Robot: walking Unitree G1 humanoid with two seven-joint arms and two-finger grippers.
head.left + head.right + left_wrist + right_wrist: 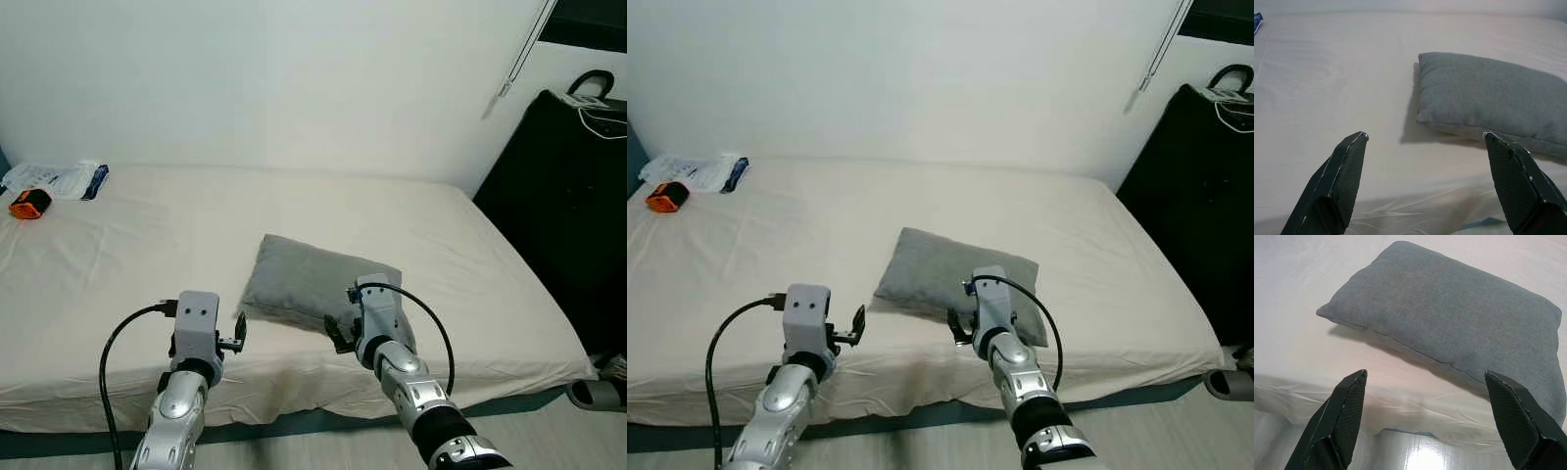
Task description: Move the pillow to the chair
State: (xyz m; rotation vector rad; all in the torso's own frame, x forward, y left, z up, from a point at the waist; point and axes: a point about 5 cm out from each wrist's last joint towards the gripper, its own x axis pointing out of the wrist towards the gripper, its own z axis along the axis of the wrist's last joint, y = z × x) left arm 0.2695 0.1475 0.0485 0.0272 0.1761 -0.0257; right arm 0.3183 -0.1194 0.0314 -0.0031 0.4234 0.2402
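Right end effector, fingers spread wide and holding nothing, raised above the near edge of the bed at the front of the grey pillow; its wrist view looks down on the pillow's near seam, with no contact between fingers and fabric. Left end effector, likewise open and empty, raised over the bare sheet just to the left of the pillow; its wrist view shows the pillow's left end ahead and to one side, apart from the fingertips. Both silver arms reach forward from the bottom of the head views, each with a black cable looping from its wrist.

The pillow lies flat on the cream sheet, near the front edge of the bed and slightly right of centre, turned at an angle to that edge. At the bed's far left corner lie an orange-and-black object and a white packet. A black cabinet stands right of the bed, against the white wall.
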